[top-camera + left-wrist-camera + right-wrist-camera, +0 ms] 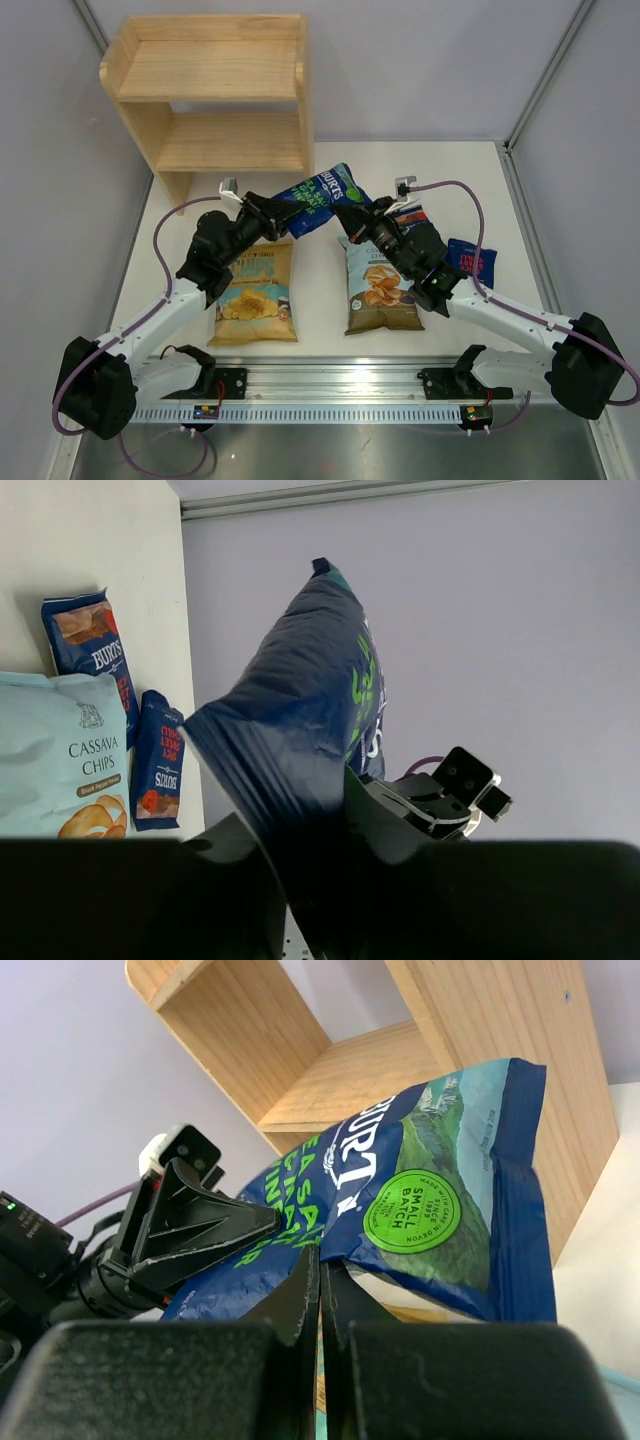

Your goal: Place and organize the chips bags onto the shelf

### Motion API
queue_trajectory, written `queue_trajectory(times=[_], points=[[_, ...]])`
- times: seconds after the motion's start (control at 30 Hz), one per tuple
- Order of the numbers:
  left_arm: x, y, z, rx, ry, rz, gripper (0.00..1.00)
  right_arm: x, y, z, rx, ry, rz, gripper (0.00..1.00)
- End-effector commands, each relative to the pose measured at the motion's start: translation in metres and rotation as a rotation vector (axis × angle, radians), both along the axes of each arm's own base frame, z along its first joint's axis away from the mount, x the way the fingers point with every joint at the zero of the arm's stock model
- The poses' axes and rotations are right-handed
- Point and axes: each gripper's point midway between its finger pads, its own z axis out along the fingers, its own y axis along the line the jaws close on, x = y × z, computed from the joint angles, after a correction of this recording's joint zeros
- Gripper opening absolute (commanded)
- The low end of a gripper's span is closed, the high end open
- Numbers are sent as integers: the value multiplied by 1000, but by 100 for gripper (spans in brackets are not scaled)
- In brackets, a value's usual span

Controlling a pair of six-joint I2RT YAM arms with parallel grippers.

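Observation:
A dark-blue BURTS bag [322, 192] hangs in the air between both arms, in front of the wooden two-tier shelf [230, 142]. My left gripper [275, 218] is shut on its left end; in the left wrist view the bag [310, 680] rises from between the jaws of that gripper [310, 830]. My right gripper [348, 215] is shut on the bag's lower right edge [420, 1190]. The yellow bag [255, 290] and the Cassava Chips bag [380, 285] lie flat on the table. Two more BURTS bags [470, 260] [415, 215] lie at the right, one partly under the right arm.
Both shelf tiers [350, 1070] show bare wood. The left gripper [200, 1225] shows in the right wrist view, the right gripper [450, 795] in the left wrist view. Grey walls enclose the table; a rail runs along the near edge.

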Motion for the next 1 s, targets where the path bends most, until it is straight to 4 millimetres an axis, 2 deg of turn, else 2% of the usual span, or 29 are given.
queue_trajectory(times=[0.0, 0.1, 0.13, 0.17, 0.2, 0.23, 0.3, 0.43, 0.5, 0.63, 0.73, 0.77, 0.83, 0.87, 0.9, 0.97], points=[[5, 2, 39, -4, -162, 40, 20, -14, -4, 32, 66, -116, 19, 0], [0, 4, 50, 20, -240, 59, 10, -14, -11, 32, 74, -117, -5, 1], [0, 5, 50, 39, -266, 73, 8, -13, -13, 32, 77, -114, -17, 7], [-2, 7, 57, 36, -301, 80, 6, -14, -17, 34, 86, -114, -28, 14], [-6, 9, 62, 34, -330, 86, 5, -13, -21, 31, 90, -104, -49, 36], [-7, 10, 60, 46, -343, 95, 4, -13, -24, 30, 96, -94, -59, 44], [-13, 15, 69, 39, -403, 107, 4, -11, -31, 27, 104, -62, -93, 56], [-20, 21, 78, 46, -464, 128, 3, -11, -46, 22, 123, 0, -147, 63], [-21, 22, 82, 55, -485, 131, 3, -11, -60, 21, 149, 55, -198, 65], [-30, 19, 100, 65, -561, 102, 3, -16, -77, 26, 143, 107, -249, 73], [-39, 17, 122, 53, -657, 78, 3, -25, -85, 42, 149, 100, -238, 75], [-42, 19, 137, 60, -706, 83, 3, -28, -86, 45, 139, 102, -231, 76], [-40, 24, 149, 86, -722, 96, 3, -32, -90, 52, 133, 100, -228, 76], [-37, 30, 156, 104, -735, 117, 3, -36, -94, 57, 118, 97, -229, 76], [-40, 37, 179, 110, -784, 141, 2, -38, -96, 58, 107, 96, -231, 75], [-33, 49, 190, 147, -778, 179, 0, -42, -102, 60, 70, 104, -242, 76]])
